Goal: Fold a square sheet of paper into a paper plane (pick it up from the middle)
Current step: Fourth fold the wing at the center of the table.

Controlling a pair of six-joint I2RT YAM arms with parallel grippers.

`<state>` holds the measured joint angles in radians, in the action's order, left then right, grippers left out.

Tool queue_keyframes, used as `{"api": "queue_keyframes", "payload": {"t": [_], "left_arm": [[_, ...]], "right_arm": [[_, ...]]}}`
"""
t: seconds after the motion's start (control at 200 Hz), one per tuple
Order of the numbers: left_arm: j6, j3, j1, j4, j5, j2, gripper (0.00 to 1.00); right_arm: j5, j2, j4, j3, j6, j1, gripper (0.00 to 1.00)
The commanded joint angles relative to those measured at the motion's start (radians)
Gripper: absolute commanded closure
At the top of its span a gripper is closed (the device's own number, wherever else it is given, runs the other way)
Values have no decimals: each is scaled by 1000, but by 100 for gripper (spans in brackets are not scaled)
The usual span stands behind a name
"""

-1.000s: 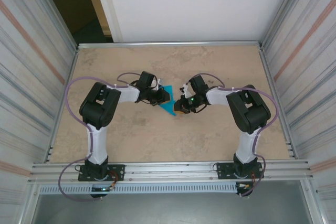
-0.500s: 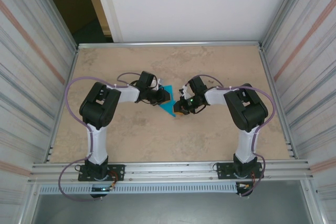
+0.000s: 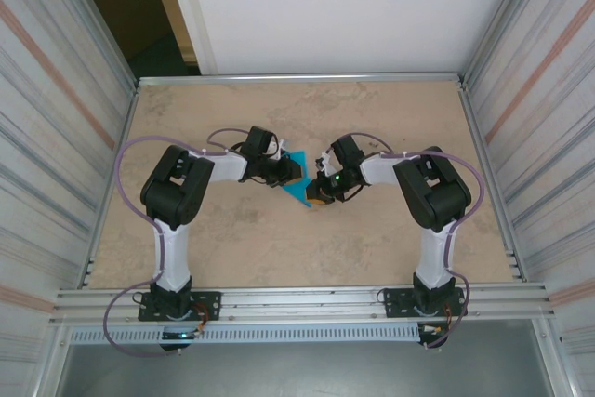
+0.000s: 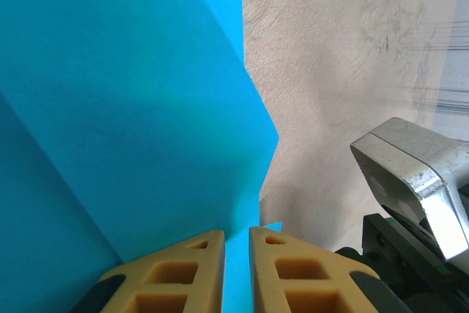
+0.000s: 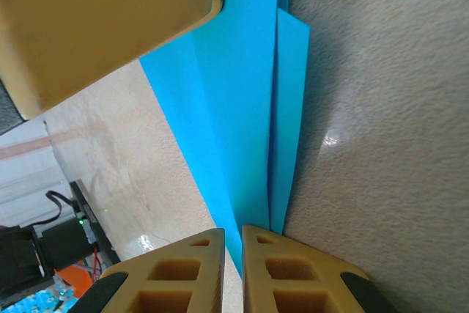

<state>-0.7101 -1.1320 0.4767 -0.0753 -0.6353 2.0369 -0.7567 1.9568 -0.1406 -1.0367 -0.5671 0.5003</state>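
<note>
— Turquoise, pinched between the tan fingers (image 4: 201,273) of the left gripper (image 4: 236,236)?

— No, beneath them. Stood all but closed over the near edge of the paper plane (image 4: 132,108), with only a sliver of blue in the slit between the pads. Rose from there as a broad folded flap, creased slantwise, ending in a blunt corner toward the right. Flanked on that side by a scuffed silver housing (image 4: 410,174) on a black body.

— And the right gripper (image 5: 233,234)?

— Much the same: nearly together over a narrow tip of the same paper. Ran away from the pads as a long strip of overlapping layers, with one straight fold line down its length. Showed speckled beige table (image 5: 381,144) to the right, and met a big blurred tan block (image 5: 95,27) at the top left.

— From above, where?

— Around mid-table, between the two claws: a small blue triangle, narrowing toward the arm bases. Touched from the left by the left claw and from the right by the right one. Could not tell whether lifted or lying flat.

— Farther off?

— Bare tabletop, then a metal rail (image 3: 297,77) along the far edge, a white panel (image 3: 344,6) behind it, and ribbed metal walls (image 3: 56,90) on either side.
</note>
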Motion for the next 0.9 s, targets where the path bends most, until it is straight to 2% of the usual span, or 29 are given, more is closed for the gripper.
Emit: {"api": "queue_keyframes", "payload": {"t": [0.0, 0.356, 0.646, 0.897], "left_arm": [[10, 30, -7, 81, 43, 39, 83], [47, -58, -10, 134, 29, -15, 82], [63, -96, -57, 119, -1, -8, 82], [74, -140, -61, 160, 14, 28, 83]], "right_arm": [[28, 24, -56, -18, 23, 16, 87], [168, 21, -232, -43, 148, 20, 88], [176, 17, -261, -51, 177, 18, 88], [173, 18, -266, -58, 184, 17, 88]]}}
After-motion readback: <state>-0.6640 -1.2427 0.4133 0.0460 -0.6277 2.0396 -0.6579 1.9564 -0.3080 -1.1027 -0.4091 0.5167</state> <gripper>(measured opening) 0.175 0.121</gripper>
